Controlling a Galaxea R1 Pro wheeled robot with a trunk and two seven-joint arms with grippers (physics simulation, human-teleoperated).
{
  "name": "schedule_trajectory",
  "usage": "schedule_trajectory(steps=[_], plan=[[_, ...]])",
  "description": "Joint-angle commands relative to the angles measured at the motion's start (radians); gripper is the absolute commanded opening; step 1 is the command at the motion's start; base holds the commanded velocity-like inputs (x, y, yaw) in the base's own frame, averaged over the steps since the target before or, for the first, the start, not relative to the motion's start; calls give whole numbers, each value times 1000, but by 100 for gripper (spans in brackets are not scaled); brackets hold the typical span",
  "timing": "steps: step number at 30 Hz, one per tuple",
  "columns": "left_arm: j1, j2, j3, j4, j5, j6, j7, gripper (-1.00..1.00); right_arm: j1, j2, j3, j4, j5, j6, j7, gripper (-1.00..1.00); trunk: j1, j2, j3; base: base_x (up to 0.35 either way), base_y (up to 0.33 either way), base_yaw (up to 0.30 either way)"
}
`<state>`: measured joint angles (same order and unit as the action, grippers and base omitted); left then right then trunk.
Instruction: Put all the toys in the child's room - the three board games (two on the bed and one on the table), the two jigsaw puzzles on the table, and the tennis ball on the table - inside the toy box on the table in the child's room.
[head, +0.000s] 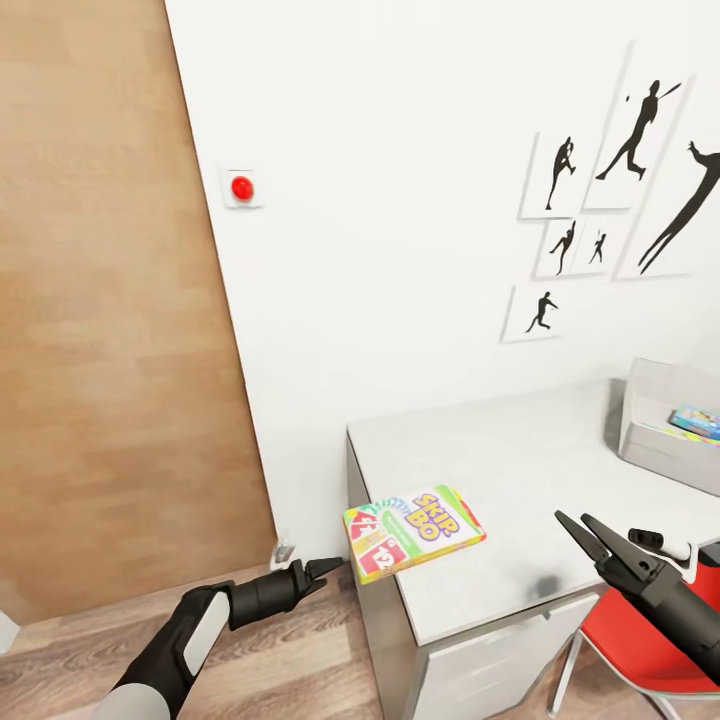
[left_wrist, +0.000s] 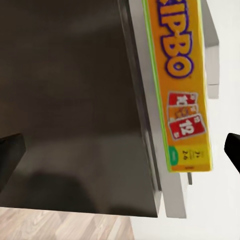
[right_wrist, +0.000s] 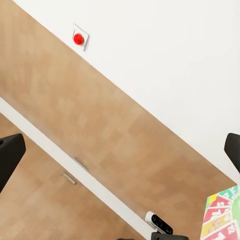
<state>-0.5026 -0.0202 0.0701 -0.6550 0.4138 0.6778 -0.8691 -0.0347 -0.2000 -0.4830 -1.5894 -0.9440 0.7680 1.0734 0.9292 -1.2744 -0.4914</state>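
Left claw (head: 325, 568) parted and empty, just beside SKIP-BO box (head: 413, 530), right claw (head: 578, 524) parted, empty

left arm (head: 175, 640): glossy black shell, pale grey forearm panel | left tool (head: 325, 568): black, tapered pointed fingers | right arm (head: 680, 610): dark grey cylinder | right tool (head: 590, 532): black, two slim pointed fingers

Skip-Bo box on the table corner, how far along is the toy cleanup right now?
Partly done. The toy box at the table's far end already holds a small blue game. The Skip-Bo box lies on the near corner, overhanging the edge, not yet boxed. The left gripper sits open beside it, the right gripper open above the table. Other toys aren't visible here.
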Motion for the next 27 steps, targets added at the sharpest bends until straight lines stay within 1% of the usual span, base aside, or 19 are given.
schedule_trajectory(steps=[1, 5, 14, 27], plan=[[-1, -1, 4, 0, 0, 6, -2, 100, -1, 0, 0, 0, -4, 6, 0, 100, 0, -1, -1, 0, -62, 0], [-1, -1, 4, 0, 0, 6, -3, 100, -1, 0, 0, 0, -4, 6, 0, 100, 0, -1, -1, 5, -117, 0], [-1, -1, 3, 0, 0, 6, -1, 100, -1, 1, 0, 0, -4, 7, 0, 100, 0, -1, -1, 45, -181, 0], [-1, -1, 3, 0, 0, 5, -9, 100, -1, 1, 0, 0, -4, 6, 0, 100, 0, -1, -1, 7, -25, 0]])
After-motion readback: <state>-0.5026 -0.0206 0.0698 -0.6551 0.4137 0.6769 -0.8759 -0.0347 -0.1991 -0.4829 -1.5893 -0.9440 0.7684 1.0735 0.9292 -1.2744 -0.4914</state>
